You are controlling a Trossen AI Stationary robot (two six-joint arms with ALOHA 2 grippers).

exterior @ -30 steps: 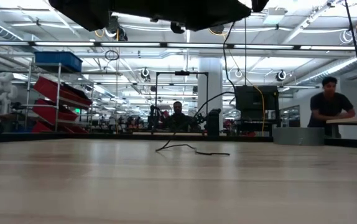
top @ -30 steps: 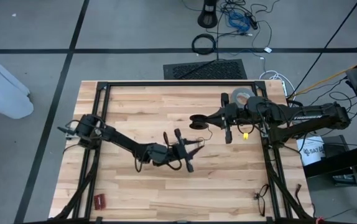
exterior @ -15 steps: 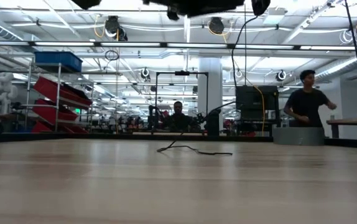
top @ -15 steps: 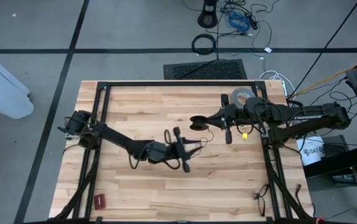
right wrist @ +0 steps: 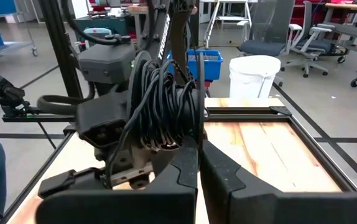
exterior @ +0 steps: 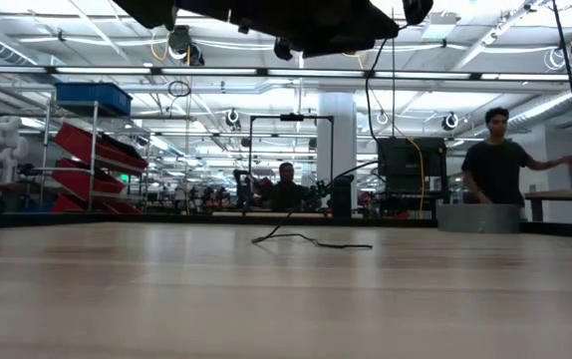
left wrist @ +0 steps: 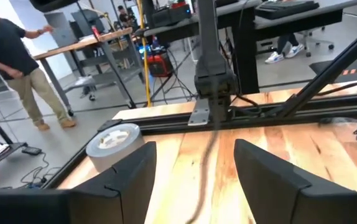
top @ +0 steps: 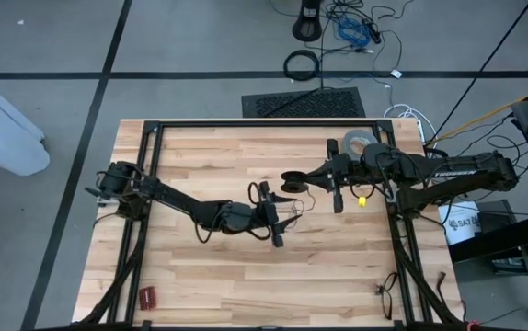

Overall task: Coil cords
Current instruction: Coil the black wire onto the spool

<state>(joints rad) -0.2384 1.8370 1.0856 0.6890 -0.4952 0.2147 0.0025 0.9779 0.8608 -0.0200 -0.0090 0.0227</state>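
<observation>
Cord (exterior: 311, 239) lies mid-table, bare wood (top: 200, 276) all around it.

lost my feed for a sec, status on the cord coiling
Left gripper open at mid-table, cord running loose between its fingers. Right gripper shut on the coil. Tape roll sits clear.

Overhead looks down; low level; both share table (top: 209, 276)
</observation>
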